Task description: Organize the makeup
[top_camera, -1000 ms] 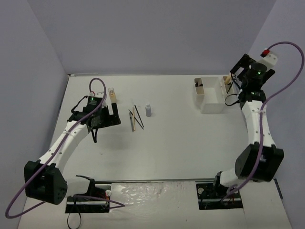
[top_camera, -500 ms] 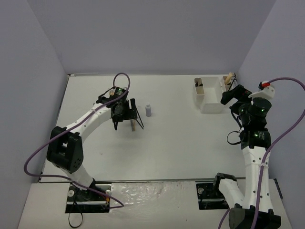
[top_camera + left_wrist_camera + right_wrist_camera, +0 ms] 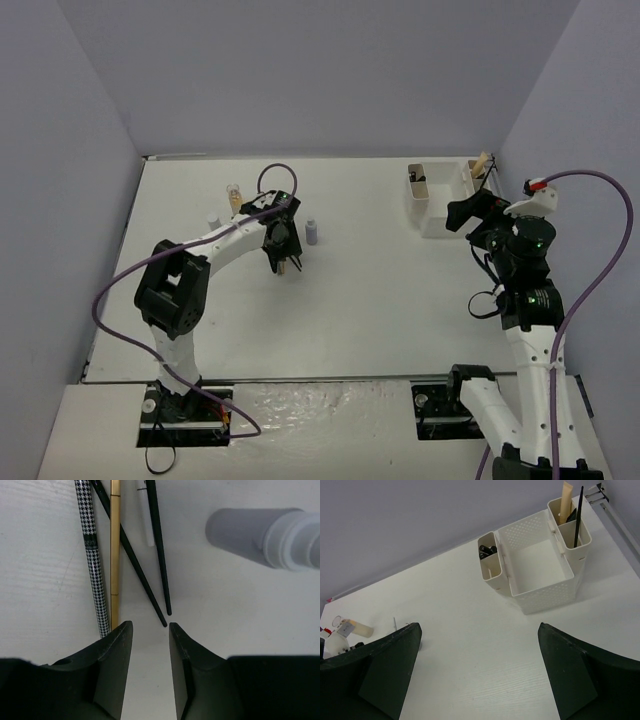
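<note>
Pencils (image 3: 94, 570) thin: black, houndstooth, gold | grey bottle (image 3: 245, 532) cylindrical | left fingers (image 3: 126, 632) narrow, empty | right fingers (image 3: 395, 665) wide

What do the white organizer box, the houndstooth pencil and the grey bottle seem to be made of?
The organizer box looks like moulded plastic, matte white, with gridded holes in its walls. The houndstooth pencil has a smooth printed black-and-white skin; its core is not visible. The grey bottle seems plastic or frosted glass, matte, with a paler cap.
</note>
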